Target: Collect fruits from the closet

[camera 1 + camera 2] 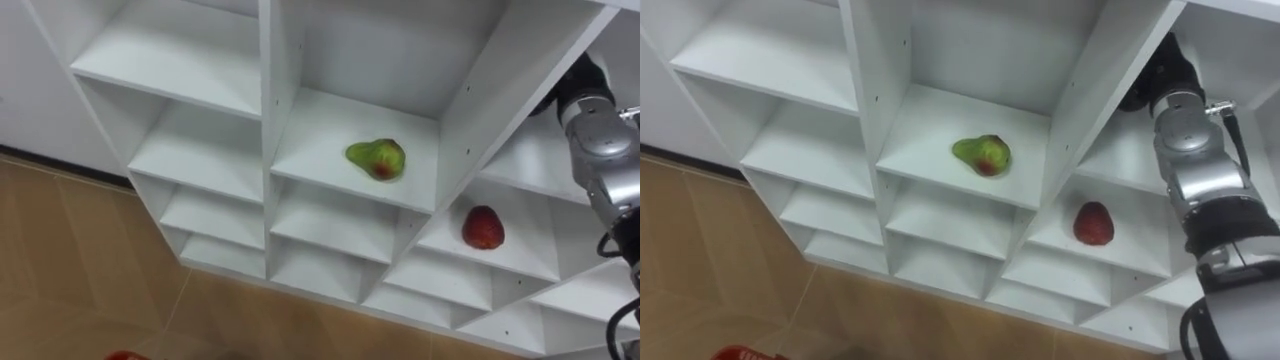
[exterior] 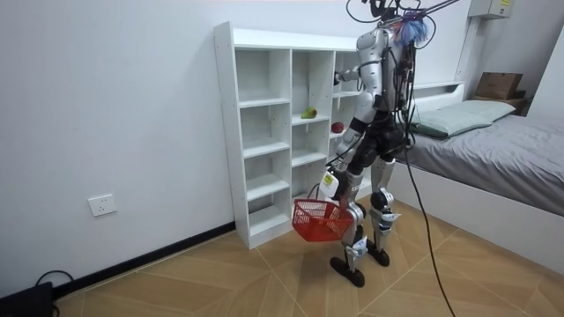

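Looking down at white closet (image 1: 865, 80). My right hand (image 1: 1150, 85) reaches into upper compartment of right column, partly behind divider. Green pear (image 1: 982, 154) with red blush lies on middle-column shelf. Red apple (image 1: 1093, 223) sits one shelf lower, right column. Rim of red basket (image 1: 740, 353) at bottom-left edge, over wooden floor (image 1: 700, 230).
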Controlling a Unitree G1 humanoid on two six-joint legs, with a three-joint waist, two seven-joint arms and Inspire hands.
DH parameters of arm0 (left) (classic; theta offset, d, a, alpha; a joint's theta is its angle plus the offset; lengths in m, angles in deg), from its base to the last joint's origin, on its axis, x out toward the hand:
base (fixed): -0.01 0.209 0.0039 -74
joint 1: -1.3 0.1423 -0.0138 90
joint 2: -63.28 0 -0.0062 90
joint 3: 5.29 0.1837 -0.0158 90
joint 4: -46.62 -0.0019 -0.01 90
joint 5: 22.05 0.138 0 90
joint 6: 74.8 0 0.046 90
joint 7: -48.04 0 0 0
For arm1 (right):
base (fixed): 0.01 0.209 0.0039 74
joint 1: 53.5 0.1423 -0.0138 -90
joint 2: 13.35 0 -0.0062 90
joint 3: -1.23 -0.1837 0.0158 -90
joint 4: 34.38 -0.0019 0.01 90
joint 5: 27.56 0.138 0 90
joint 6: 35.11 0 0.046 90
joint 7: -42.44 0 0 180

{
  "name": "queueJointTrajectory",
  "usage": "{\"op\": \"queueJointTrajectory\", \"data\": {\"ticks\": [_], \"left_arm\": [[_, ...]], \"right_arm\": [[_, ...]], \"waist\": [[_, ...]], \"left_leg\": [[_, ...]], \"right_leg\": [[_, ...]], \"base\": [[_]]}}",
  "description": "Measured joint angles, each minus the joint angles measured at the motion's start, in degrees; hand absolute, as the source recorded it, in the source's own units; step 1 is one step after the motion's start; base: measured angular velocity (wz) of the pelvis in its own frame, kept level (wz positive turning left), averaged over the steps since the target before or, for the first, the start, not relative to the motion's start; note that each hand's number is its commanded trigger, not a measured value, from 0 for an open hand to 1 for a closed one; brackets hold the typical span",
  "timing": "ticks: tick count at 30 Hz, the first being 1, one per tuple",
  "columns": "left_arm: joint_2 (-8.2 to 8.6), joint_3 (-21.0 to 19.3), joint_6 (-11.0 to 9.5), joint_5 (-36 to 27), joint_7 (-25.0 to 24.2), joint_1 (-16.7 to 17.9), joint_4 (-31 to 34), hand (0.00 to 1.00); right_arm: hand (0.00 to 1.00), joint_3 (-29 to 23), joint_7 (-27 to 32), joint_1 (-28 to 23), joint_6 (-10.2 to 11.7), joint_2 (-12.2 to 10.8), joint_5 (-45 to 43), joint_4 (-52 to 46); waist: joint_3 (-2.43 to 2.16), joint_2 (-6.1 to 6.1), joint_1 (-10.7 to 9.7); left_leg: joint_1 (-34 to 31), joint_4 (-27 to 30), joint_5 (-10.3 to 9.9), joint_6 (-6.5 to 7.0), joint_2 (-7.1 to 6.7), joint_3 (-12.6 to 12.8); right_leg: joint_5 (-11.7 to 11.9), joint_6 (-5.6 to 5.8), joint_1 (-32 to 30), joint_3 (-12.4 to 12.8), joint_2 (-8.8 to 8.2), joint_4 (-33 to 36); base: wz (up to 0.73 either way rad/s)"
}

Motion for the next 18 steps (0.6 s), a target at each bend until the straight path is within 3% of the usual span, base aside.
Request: {"op": "queueJointTrajectory", "data": {"ticks": [18], "left_arm": [[0.01, 0.1, -0.2, 0.0, 0.3, -0.4, 1.1, 1.0]], "right_arm": [[1.0, 0.0, -1.5, 0.4, 0.0, 0.6, -0.2, -0.1]], "waist": [[-0.06, 0.06, -0.2]], "left_leg": [[0.1, -0.4, 0.1, -0.03, 0.01, 0.0]], "right_leg": [[0.0, 0.0, -0.3, -0.4, 0.0, 0.0]], "base": [[0.0]]}}
